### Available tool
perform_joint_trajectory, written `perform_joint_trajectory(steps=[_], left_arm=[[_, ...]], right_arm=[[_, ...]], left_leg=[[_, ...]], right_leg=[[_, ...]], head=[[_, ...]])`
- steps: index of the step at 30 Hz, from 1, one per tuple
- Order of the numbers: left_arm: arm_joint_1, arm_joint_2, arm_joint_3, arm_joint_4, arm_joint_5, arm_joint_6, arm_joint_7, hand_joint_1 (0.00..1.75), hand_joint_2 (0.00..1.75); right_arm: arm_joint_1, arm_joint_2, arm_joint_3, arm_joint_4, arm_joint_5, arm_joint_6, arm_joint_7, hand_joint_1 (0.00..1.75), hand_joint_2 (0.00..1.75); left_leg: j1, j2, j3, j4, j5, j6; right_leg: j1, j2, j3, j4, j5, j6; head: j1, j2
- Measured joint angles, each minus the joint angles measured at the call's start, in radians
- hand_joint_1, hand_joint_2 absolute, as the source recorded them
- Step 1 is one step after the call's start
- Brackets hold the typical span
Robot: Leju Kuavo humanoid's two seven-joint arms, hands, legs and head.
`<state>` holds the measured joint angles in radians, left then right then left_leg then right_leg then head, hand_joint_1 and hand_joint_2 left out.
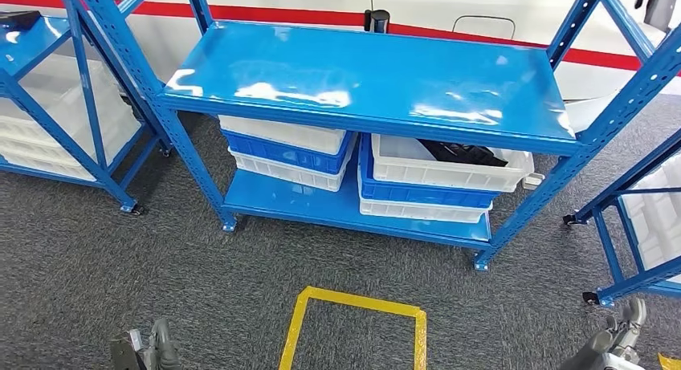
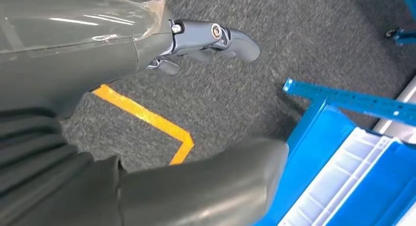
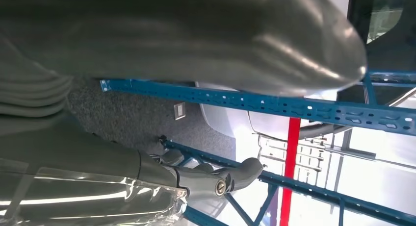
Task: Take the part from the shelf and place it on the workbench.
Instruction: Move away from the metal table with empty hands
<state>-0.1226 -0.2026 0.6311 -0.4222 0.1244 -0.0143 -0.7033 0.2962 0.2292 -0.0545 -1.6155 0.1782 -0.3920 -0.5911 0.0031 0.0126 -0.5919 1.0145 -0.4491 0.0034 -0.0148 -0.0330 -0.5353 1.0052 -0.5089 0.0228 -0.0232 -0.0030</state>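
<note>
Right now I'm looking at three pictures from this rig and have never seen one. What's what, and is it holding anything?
This is a two-legged humanoid robot with two arms, each ending in a many-fingered hand. The wide picture is from its head, looking down: its left hand and right hand hang low at the bottom corners, above a yellow tape square on grey carpet.

Ahead stands a blue metal shelf rack with a bare top shelf. On its lower shelf sit stacked white and blue plastic bins; the top right bin holds a dark part, too hidden to identify.

The other two pictures come from cameras at each wrist, turned sideways, showing grey thumbs and fingers close up. Both hands hold nothing, fingers apart.
</note>
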Motion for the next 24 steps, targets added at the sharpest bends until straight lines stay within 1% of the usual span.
perform_joint_trajectory(steps=[1, 3, 6, 8, 10, 14, 19, 23, 24], left_arm=[[0.000, 0.000, -0.003, 0.000, -0.004, 0.006, 0.000, 0.00, 1.75], [0.000, -0.001, -0.012, 0.001, -0.028, 0.043, 0.001, 0.00, 1.75], [0.001, 0.000, -0.041, 0.013, -0.106, 0.169, 0.018, 0.00, 1.75], [0.002, 0.009, -0.063, 0.043, -0.155, 0.258, 0.056, 0.00, 1.75], [0.010, 0.024, -0.077, 0.080, -0.176, 0.305, 0.107, 0.00, 1.75], [0.033, 0.055, -0.085, 0.131, -0.188, 0.319, 0.177, 0.00, 1.75], [0.052, 0.078, -0.090, 0.169, -0.200, 0.320, 0.220, 0.00, 1.75], [0.063, 0.083, -0.112, 0.187, -0.223, 0.325, 0.267, 0.00, 1.75], [0.067, 0.085, -0.123, 0.189, -0.225, 0.324, 0.278, 0.00, 1.31]], right_arm=[[0.002, 0.000, -0.001, 0.000, -0.003, 0.001, 0.001, 0.00, 1.75], [0.006, 0.002, -0.006, 0.000, 0.003, 0.006, 0.013, 0.00, 1.75], [0.009, 0.008, -0.025, 0.004, 0.046, 0.022, 0.054, 0.00, 1.75], [0.002, 0.014, -0.055, 0.028, 0.071, 0.042, 0.062, 0.00, 1.75], [-0.008, 0.022, -0.094, 0.069, 0.082, 0.066, 0.055, 0.00, 1.75], [-0.027, 0.034, -0.153, 0.134, 0.089, 0.094, 0.037, 0.00, 1.75], [-0.056, 0.041, -0.178, 0.183, 0.092, 0.101, 0.035, 0.00, 1.75], [-0.085, 0.037, -0.187, 0.255, 0.114, 0.097, 0.059, 0.00, 1.75], [-0.092, 0.033, -0.189, 0.286, 0.115, 0.097, 0.070, 0.00, 1.31]], left_leg=[[-0.002, -0.001, 0.000, 0.000, -0.001, 0.002], [-0.004, -0.003, 0.000, 0.000, -0.002, 0.006], [-0.004, -0.004, 0.000, 0.000, -0.004, 0.010], [-0.006, -0.004, 0.000, 0.000, -0.005, 0.012], [-0.006, -0.004, 0.001, 0.001, -0.005, 0.013], [-0.006, -0.004, 0.001, 0.001, -0.006, 0.014], [-0.002, -0.004, 0.003, 0.001, -0.006, 0.014], [0.000, -0.004, 0.005, 0.001, -0.006, 0.014], [0.000, -0.004, 0.005, 0.001, -0.006, 0.013]], right_leg=[[-0.001, -0.001, 0.002, -0.003, 0.000, 0.001], [-0.002, -0.003, 0.006, -0.008, 0.002, 0.003], [-0.003, -0.003, 0.016, -0.013, 0.004, 0.007], [-0.003, -0.003, 0.018, -0.014, 0.005, 0.008], [-0.004, -0.003, 0.018, -0.015, 0.005, 0.009], [-0.005, -0.003, 0.017, -0.015, 0.004, 0.015], [-0.005, -0.003, 0.015, -0.015, 0.004, 0.015], [-0.003, -0.003, 0.014, -0.015, 0.003, 0.014], [-0.002, -0.003, 0.014, -0.015, 0.003, 0.014]], head=[[0.000, 0.000], [0.001, 0.000], [0.001, 0.000], [0.001, 0.000], [0.001, 0.000], [0.000, 0.000], [0.000, 0.000], [0.000, 0.000], [0.001, 0.000]])
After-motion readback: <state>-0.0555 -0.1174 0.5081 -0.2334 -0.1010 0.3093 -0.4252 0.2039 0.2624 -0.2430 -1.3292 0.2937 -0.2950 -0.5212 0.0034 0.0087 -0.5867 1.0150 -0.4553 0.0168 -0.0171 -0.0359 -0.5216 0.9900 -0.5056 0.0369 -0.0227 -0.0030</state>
